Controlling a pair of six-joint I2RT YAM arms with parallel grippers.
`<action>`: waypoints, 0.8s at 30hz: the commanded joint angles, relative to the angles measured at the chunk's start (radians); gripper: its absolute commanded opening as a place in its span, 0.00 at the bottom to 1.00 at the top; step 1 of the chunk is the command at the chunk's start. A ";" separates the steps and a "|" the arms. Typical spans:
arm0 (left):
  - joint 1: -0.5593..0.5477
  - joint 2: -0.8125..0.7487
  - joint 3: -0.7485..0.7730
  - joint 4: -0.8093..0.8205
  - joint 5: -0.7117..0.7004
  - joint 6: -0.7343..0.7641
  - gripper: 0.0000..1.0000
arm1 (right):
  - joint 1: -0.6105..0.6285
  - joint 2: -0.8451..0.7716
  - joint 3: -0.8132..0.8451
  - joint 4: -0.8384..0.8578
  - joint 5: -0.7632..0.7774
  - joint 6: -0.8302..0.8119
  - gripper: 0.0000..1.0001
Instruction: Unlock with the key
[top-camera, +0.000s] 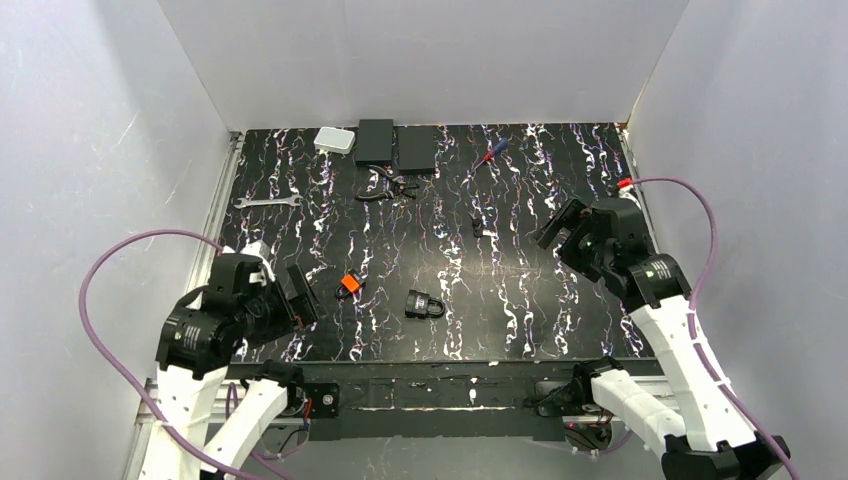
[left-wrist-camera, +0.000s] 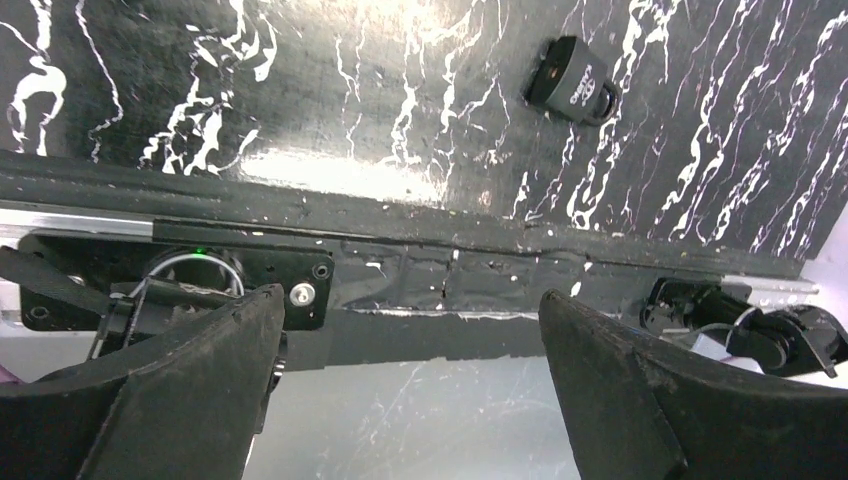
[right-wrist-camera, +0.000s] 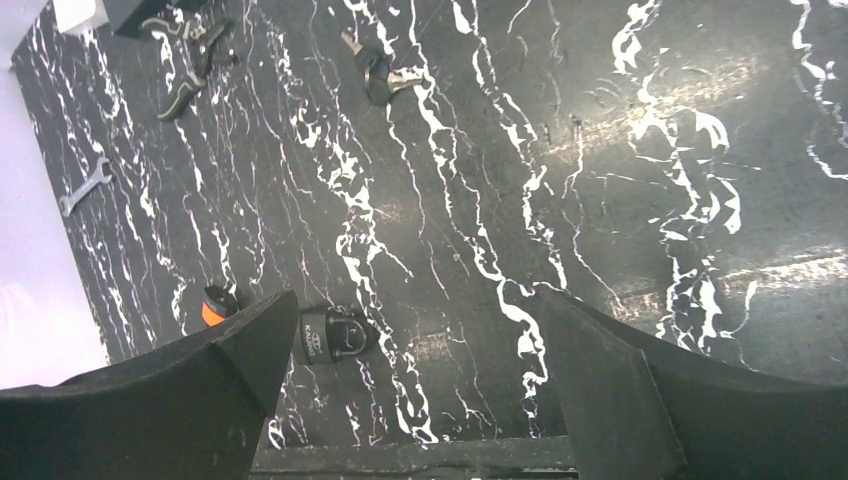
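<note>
key (top-camera: 348, 285), padlock (top-camera: 425, 304) near, pliers (top-camera: 385, 188) beyond

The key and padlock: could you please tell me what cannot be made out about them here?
The key: blade too small in the top view; out of frame in the left wrist view; clear of the fingers of the right gripper in the right wrist view.
The padlock: keyhole unclear in every view; shackle visibly shut.
</note>
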 joint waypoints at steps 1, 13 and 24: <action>-0.004 0.064 -0.017 -0.030 0.099 0.033 0.99 | 0.000 0.033 -0.011 0.050 -0.092 -0.015 1.00; -0.061 0.274 0.026 0.026 0.194 0.132 0.93 | 0.000 0.055 -0.045 -0.027 -0.238 -0.159 1.00; -0.208 0.452 0.070 0.200 0.206 0.204 0.91 | 0.005 0.248 0.070 -0.042 -0.186 -0.226 1.00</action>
